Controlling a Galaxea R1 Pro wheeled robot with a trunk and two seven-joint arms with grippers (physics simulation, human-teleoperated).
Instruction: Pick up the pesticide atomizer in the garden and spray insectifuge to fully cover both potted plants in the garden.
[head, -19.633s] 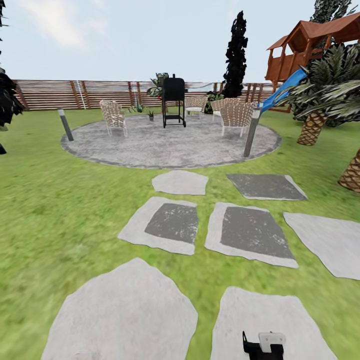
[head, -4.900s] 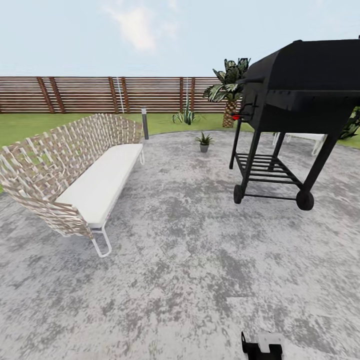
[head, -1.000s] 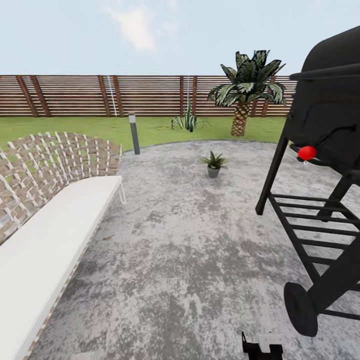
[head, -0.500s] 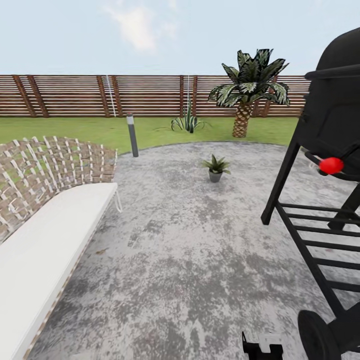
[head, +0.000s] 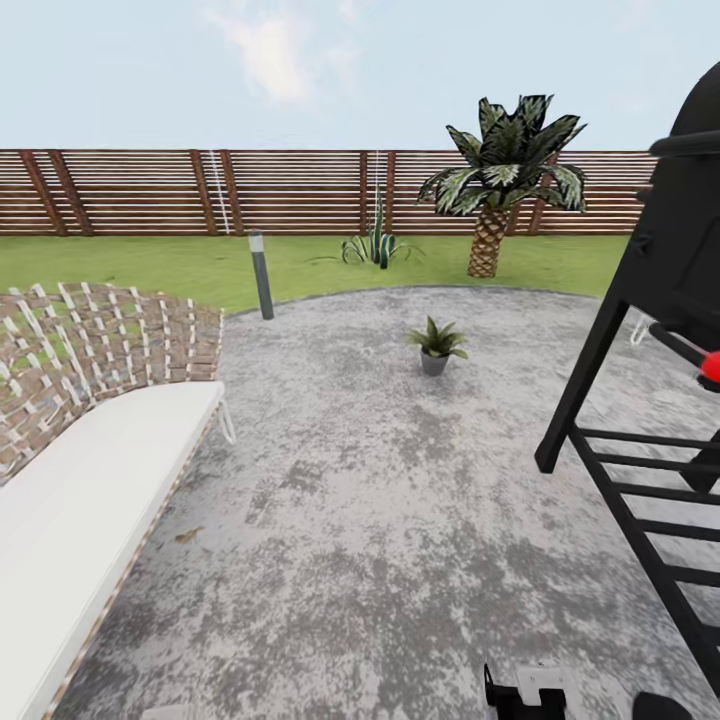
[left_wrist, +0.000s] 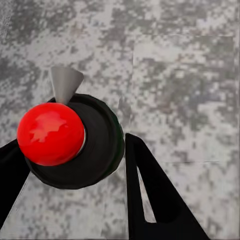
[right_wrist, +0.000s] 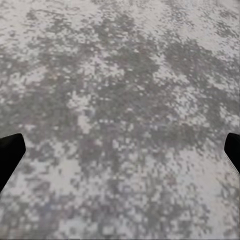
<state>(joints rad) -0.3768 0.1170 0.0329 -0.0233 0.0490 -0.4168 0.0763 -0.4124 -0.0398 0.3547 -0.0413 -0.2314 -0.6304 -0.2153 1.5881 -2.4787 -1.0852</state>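
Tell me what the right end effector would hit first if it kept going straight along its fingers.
Likely the grey paved patio: the right wrist view looks along the fingers onto bare mottled paving, nothing between. The distance to it is unclear.

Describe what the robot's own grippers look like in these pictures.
Left gripper: flat matte black fingers, wedge-shaped and tapering to a point, one with a narrow slot cut through it. Right gripper: black finger tips with blunt rounded corners at the picture's two edges. In the head view a black bracket with a white block shows at the bottom edge.
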